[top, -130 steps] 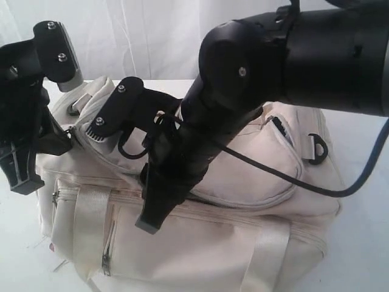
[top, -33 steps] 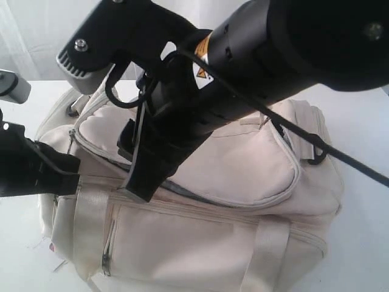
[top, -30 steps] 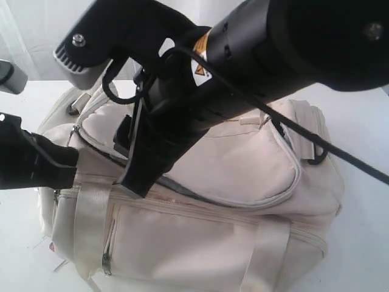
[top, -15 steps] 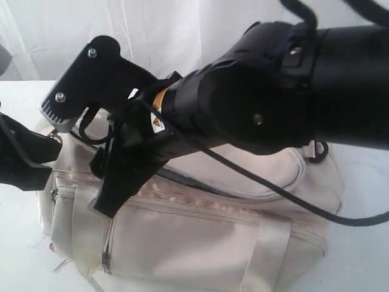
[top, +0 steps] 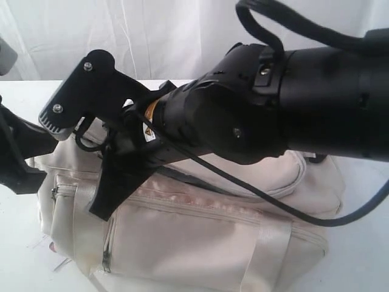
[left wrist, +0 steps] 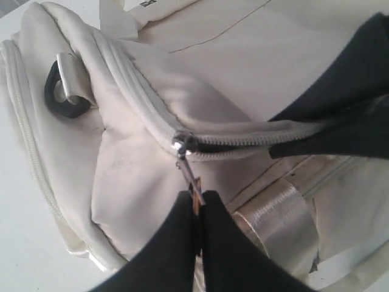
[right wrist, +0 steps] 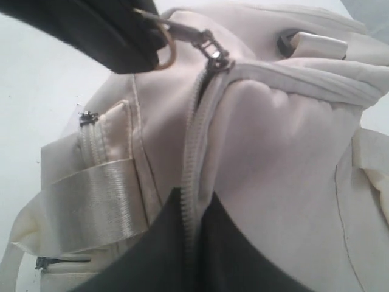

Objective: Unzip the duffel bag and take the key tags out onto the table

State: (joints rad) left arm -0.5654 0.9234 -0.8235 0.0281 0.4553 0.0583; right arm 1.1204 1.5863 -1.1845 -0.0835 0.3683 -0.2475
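Just off the zipper slider (left wrist: 182, 145), left gripper (left wrist: 197, 204) fingers clamp its pull tab (left wrist: 187, 170) ready to draw it; right gripper (right wrist: 193, 210) fingers pinch the duffel bag (right wrist: 273, 140) zipper seam beyond, likely bracing.

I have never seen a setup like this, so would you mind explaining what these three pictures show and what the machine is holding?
This is a two-armed robot, and each arm ends in a two-fingered gripper. One picture comes from a camera off the arms. The other two come from cameras on the wrists. A cream duffel bag lies on a white table. The left gripper pinches the zipper pull. The right gripper is clamped on the bag's zipper seam nearby. No key tags show.
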